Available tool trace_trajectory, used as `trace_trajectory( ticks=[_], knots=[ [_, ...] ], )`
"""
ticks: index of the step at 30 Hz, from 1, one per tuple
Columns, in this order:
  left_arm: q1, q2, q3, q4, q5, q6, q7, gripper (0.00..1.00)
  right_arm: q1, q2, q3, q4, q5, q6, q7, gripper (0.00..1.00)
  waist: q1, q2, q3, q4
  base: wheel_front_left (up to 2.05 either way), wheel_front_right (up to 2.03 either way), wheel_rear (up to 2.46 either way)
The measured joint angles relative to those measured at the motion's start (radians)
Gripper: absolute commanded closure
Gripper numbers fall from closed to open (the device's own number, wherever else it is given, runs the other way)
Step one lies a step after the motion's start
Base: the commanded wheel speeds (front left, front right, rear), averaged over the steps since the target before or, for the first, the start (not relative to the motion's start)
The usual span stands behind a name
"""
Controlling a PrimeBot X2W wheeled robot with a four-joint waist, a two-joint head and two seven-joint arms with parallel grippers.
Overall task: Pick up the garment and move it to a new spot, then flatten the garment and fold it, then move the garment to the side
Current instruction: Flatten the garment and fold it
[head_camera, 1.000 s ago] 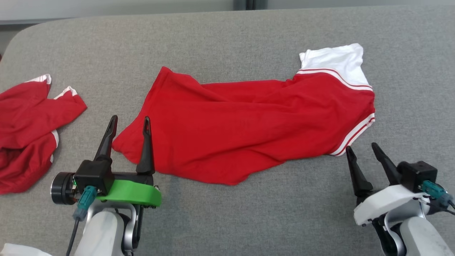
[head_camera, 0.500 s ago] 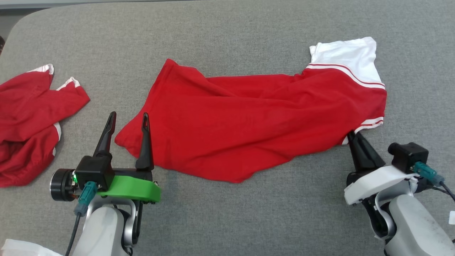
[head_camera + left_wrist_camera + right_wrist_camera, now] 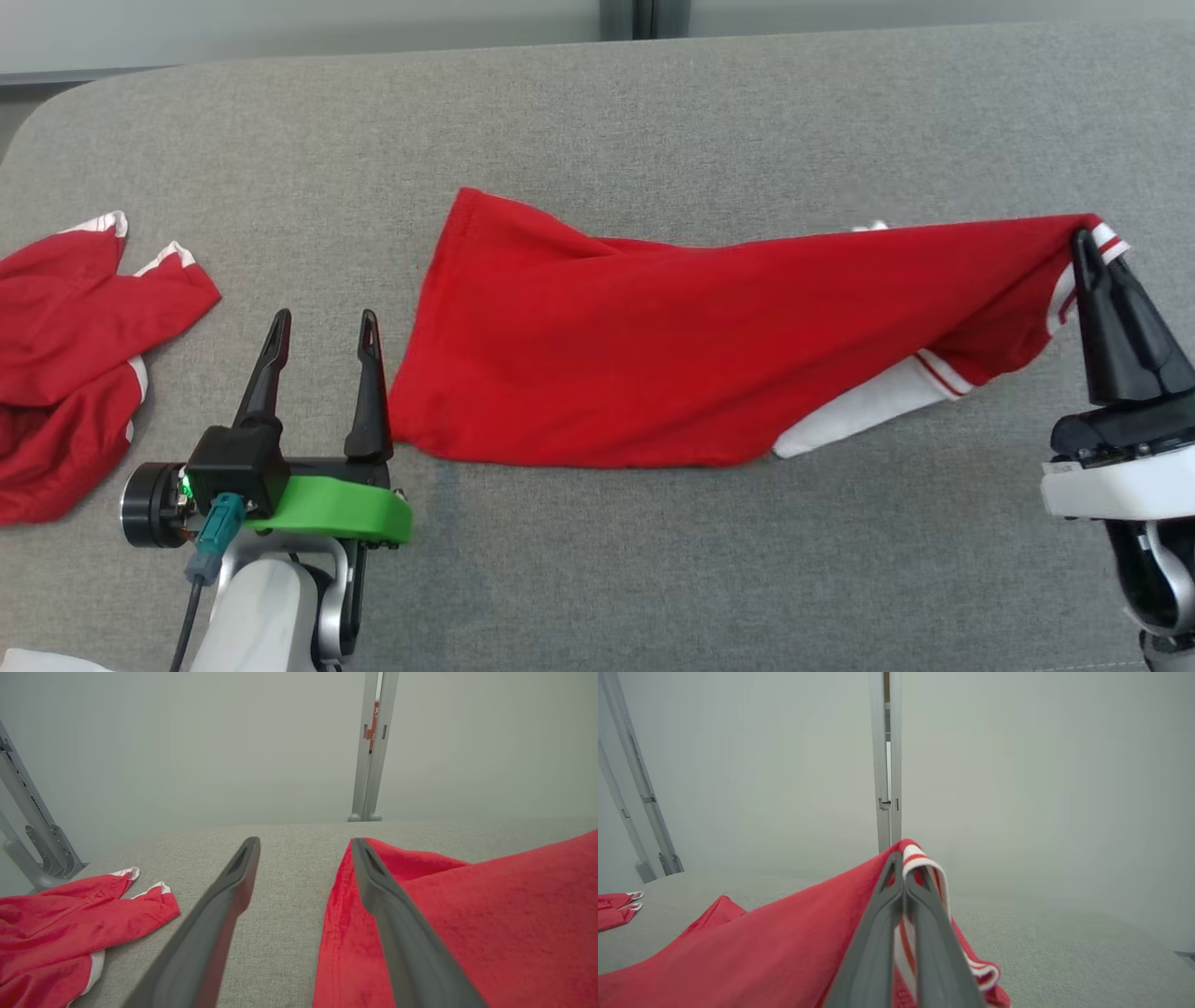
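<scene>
Two grippers sit nearest me: my left gripper is spread wide and empty, just left of the red garment, and my right gripper is pinched tight on its striped cuff, holding that end raised. Beyond, the garment stretches across the grey surface, with a second red piece well apart at the left.

The garment in the middle, a second garment far left.
The garment lies across the desk, its right corner pinched in the right pincer; the left pincer stands just beside its left edge, between the two.
</scene>
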Motion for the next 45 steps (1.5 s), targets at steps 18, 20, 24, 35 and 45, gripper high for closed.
trace_trajectory(
  ticks=[18,20,24,35,45],
  knots=[
    [-0.071,-0.025,-0.023,-0.040,0.012,-0.009,0.000,0.00,-0.231,-0.137,-0.012,0.189,0.050,0.000,0.091,1.00,0.0000,0.0000,0.098,0.036,0.00,0.00,0.00],
    [-0.087,-0.033,-0.030,-0.040,0.016,-0.012,0.000,0.00,-0.290,-0.158,0.013,0.253,0.065,0.000,0.077,1.00,0.0000,0.0000,0.119,0.044,0.00,0.00,0.00],
    [-0.119,-0.045,-0.042,-0.036,0.024,-0.020,0.000,0.00,-0.425,-0.205,0.063,0.387,0.090,0.000,0.047,1.00,0.0000,0.0000,0.163,0.062,0.00,0.00,0.00],
    [-0.135,-0.059,-0.038,-0.011,0.035,-0.027,0.000,0.00,-0.583,-0.209,0.177,0.674,0.115,0.000,-0.048,0.00,0.0000,0.0000,0.197,0.100,0.00,0.00,0.00],
    [-0.077,-0.041,0.006,0.006,0.043,-0.027,0.000,0.00,-0.353,-0.113,0.071,0.433,0.061,0.000,-0.072,0.00,0.0000,0.0000,0.115,0.054,0.00,0.00,0.00]
  ],
)
